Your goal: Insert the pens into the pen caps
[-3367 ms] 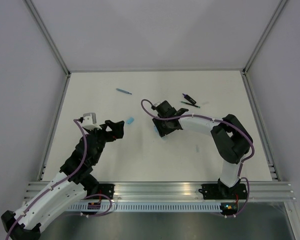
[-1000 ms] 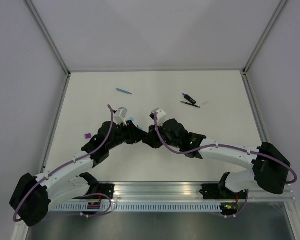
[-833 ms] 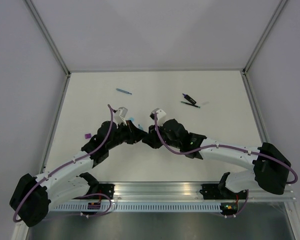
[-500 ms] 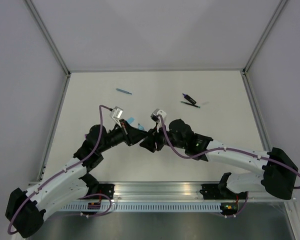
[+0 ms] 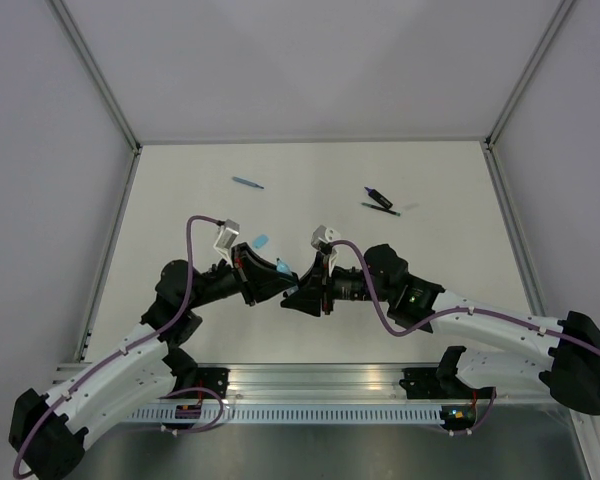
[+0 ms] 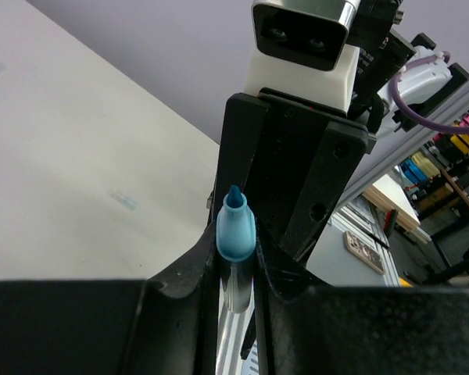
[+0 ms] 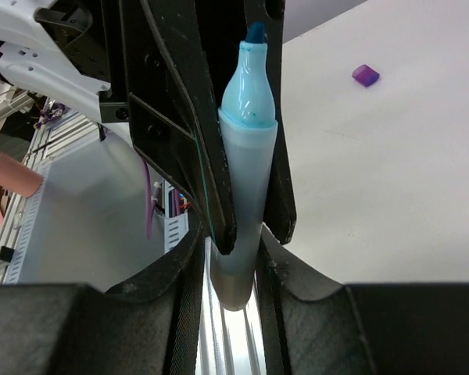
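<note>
A stubby pale-blue highlighter (image 5: 284,268) hangs above the table between my two grippers, which meet tip to tip. My left gripper (image 6: 236,266) is shut on it just below its blue nib end (image 6: 235,226). My right gripper (image 7: 233,266) stands round the lower barrel (image 7: 246,164) with a sliver of light beside it. The pale-blue cap (image 5: 259,241) lies on the table just behind the grippers. A purple cap (image 7: 365,75) lies on the table, hidden by my left arm in the top view. A thin blue pen (image 5: 247,183), a black-and-purple marker (image 5: 378,197) and a thin dark pen (image 5: 380,208) lie farther back.
Grey walls with metal posts close in the table on three sides. The aluminium rail (image 5: 320,380) carrying both arm bases runs along the near edge. Purple cables loop over both wrists.
The right gripper lifted the highlighter off the table and brought it to the left gripper, which shut on it. Both grippers have since drawn back together toward the near edge.
</note>
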